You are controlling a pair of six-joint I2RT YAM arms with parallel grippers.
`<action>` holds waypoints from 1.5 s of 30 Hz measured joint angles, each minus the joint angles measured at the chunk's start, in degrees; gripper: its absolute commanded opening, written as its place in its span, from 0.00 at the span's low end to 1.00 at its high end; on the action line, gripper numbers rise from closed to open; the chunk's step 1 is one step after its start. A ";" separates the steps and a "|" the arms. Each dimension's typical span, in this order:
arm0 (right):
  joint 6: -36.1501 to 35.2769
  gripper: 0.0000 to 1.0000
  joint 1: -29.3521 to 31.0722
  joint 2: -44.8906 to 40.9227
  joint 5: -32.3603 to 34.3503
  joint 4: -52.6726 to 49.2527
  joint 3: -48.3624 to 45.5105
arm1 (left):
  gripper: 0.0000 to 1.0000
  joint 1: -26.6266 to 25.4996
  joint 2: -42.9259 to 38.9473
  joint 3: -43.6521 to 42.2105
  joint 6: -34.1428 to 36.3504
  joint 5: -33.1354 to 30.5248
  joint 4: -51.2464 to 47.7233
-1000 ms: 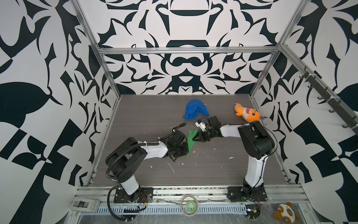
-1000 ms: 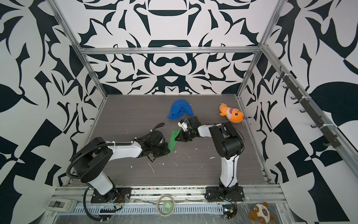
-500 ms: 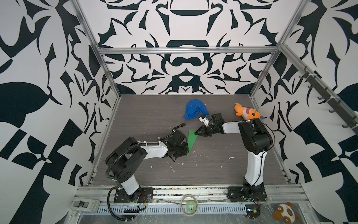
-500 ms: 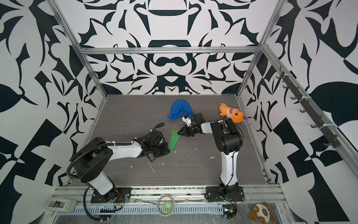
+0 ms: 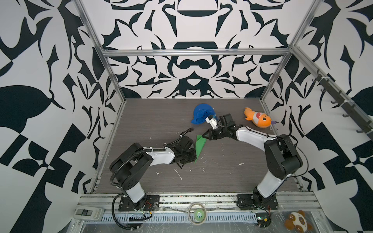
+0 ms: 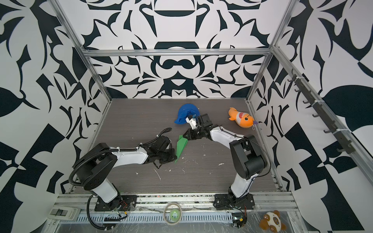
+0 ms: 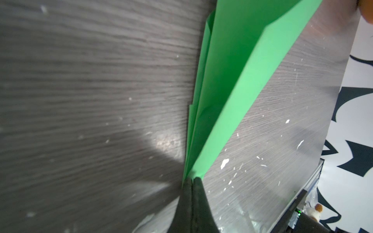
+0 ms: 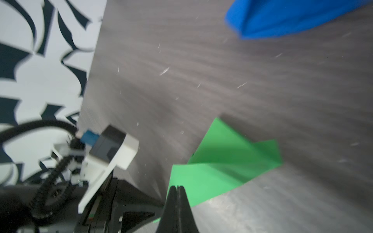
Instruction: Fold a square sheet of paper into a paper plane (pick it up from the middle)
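Though its folded layers lift a little, the paper plane lies near the middle of the dark worktop, with its pointed end toward the front and its wide end toward the back. The left gripper has its jaws pinched shut on the narrow tip. The right gripper has its jaws pressed together at the plane's wide end; whether they catch any paper cannot be told. Behind the right gripper sits a blue cloth lump. An orange plush fish lies well apart, by the right wall. White scraps dot the worktop.
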 measured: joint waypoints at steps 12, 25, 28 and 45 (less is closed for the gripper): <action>-9.99 0.02 7.67 3.39 9.68 -14.78 2.91 | 0.00 0.11 -1.81 -0.63 2.80 0.83 -3.63; -15.21 0.00 7.78 11.82 13.22 -18.84 12.09 | 0.00 0.15 -1.66 -0.26 2.97 0.90 -4.11; -16.04 0.00 7.78 12.57 14.01 -20.09 12.26 | 0.00 0.15 -1.66 -0.26 2.97 0.90 -4.11; -17.77 0.00 7.76 15.72 18.23 -24.24 16.13 | 0.00 0.15 -1.64 -0.26 2.93 0.92 -4.13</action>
